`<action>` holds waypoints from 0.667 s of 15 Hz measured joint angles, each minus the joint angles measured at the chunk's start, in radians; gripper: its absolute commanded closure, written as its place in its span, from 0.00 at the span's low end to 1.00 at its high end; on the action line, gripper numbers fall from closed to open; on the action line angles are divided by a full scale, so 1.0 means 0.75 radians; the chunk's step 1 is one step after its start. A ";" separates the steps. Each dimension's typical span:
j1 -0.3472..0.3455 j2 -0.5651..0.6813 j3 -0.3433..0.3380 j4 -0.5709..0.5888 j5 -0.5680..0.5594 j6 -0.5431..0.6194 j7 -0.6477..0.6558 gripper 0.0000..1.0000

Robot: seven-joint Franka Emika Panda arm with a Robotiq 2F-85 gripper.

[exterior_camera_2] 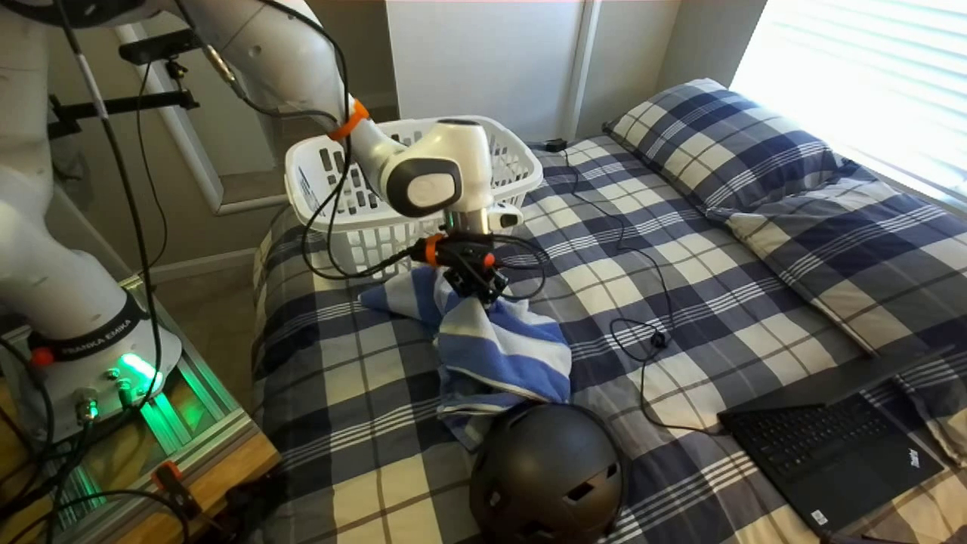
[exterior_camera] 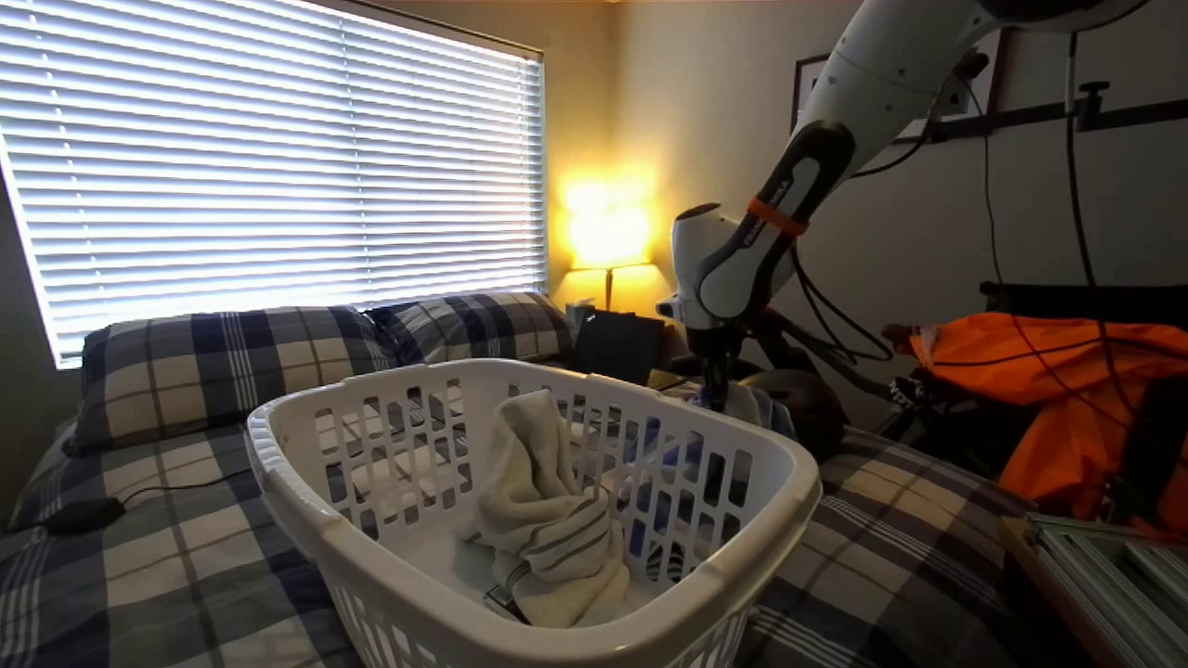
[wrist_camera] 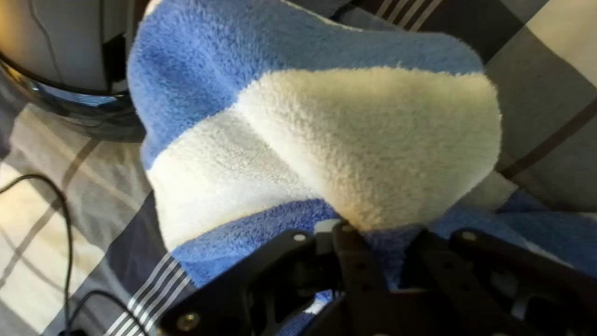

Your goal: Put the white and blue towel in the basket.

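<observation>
Gripper (wrist_camera: 386, 233), one, clamped on the blue-and-white striped towel (exterior_camera_2: 502, 351); in the wrist view blue cloth is pinched between its two fingers (wrist_camera: 357, 266). It points down over the bed (exterior_camera_2: 347, 393), outside the laundry basket (exterior_camera: 408, 580).

Striped towel: one. Bunched, peaked under the gripper, one corner trailing toward the basket. It sits between basket and bike-style helmet (exterior_camera_2: 548, 472). Lower folds appear to meet the plaid cover; cannot tell how much is lifted clear.

Basket: one, white, slotted plastic, upright on the bed. Inside it, one cream towel (exterior_camera: 557, 529) with dark stripes, heaped and twisted, its top end reaching up near the far rim.

In the way: basket's slotted side wall, standing between striped towel and basket interior. Helmet, one, black, at the towel's opposite end; contact between the two cannot be told.

Around: two plaid pillows (exterior_camera_2: 725, 143) on the window side. One black laptop (exterior_camera_2: 838, 453), lid raised, well apart from the towel. Thin black cord (exterior_camera_2: 659, 340) looping over the cover between towel and pillows; single length or more, unclear. One table lamp (exterior_camera: 610, 232), lit. Bright orange fabric (exterior_camera: 1021, 353) draped beyond the bed.
</observation>
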 measured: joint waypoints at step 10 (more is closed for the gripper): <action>0.149 -0.578 -0.176 -0.349 -0.434 0.133 0.447 0.88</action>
